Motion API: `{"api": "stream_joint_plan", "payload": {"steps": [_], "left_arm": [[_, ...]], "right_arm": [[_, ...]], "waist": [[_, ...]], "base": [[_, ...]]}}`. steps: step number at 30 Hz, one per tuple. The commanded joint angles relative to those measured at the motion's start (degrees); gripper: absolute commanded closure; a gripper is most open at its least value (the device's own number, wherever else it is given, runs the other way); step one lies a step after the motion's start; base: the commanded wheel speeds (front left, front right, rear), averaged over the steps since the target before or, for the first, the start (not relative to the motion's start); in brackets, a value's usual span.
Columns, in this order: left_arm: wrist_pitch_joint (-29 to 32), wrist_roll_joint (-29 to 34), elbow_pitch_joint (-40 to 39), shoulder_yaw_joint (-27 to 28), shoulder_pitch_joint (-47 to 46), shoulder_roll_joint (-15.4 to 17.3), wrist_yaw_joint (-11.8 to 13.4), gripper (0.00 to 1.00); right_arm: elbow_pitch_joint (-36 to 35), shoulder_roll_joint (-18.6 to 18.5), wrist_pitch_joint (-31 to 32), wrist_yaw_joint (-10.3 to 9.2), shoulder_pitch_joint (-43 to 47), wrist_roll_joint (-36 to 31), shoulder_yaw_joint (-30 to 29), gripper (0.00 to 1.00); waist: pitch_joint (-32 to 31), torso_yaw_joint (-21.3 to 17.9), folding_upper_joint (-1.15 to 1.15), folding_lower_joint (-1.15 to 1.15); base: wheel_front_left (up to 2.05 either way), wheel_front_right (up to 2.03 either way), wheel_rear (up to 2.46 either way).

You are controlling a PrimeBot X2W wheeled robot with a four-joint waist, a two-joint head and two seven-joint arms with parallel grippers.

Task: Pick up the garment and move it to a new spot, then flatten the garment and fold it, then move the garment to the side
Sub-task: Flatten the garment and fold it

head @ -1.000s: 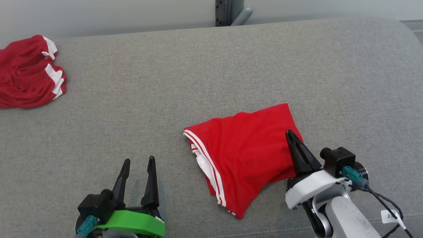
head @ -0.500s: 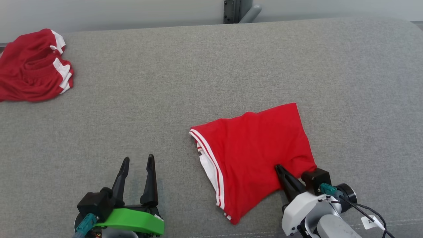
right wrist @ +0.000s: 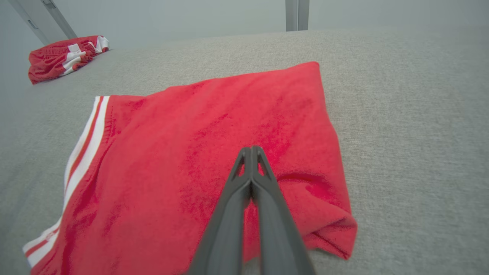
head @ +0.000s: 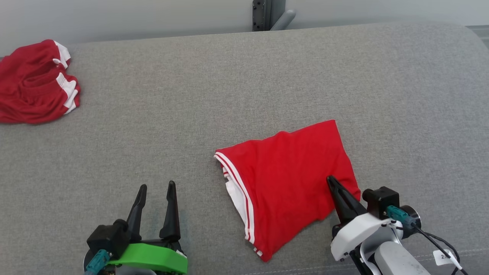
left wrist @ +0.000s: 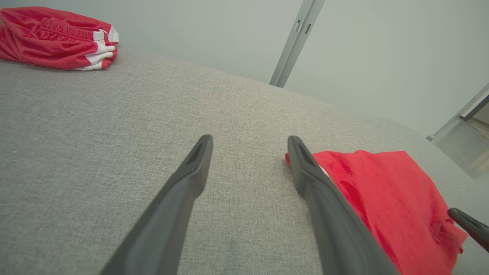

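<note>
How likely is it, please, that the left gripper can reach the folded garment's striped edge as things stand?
Probably yes: the open left gripper has only bare cushion between it and the garment's striped edge; the right gripper is at the opposite side.

The far-left pile of red clothes (head: 34, 82) is cut off by the head view's edge. The near right corner of the garment (head: 286, 183) is hidden behind the right gripper (head: 329, 178); print on the cable tag (head: 445, 256) cannot be read.
</note>
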Motion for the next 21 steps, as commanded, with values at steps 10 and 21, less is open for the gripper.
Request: {"api": "stream_joint_plan", "payload": {"steps": [10,21], "left_arm": [[-0.09,0.63,-0.17,0.03,1.27,-0.02,-0.45,0.0],[-0.09,1.98,-0.31,0.34,1.94,-0.06,-0.29,0.0]], "right_arm": [[-11.64,0.68,-0.13,-0.02,3.9,-1.24,-5.46,1.0],[-16.67,1.8,-0.14,-0.02,6.2,-2.93,-9.11,0.0]], "waist": [[-2.68,-1.97,0.0,0.0],[-4.98,-2.61,0.0,0.0]], "base": [[0.0,0.0,0.0],[0.0,0.0,0.0]]}}
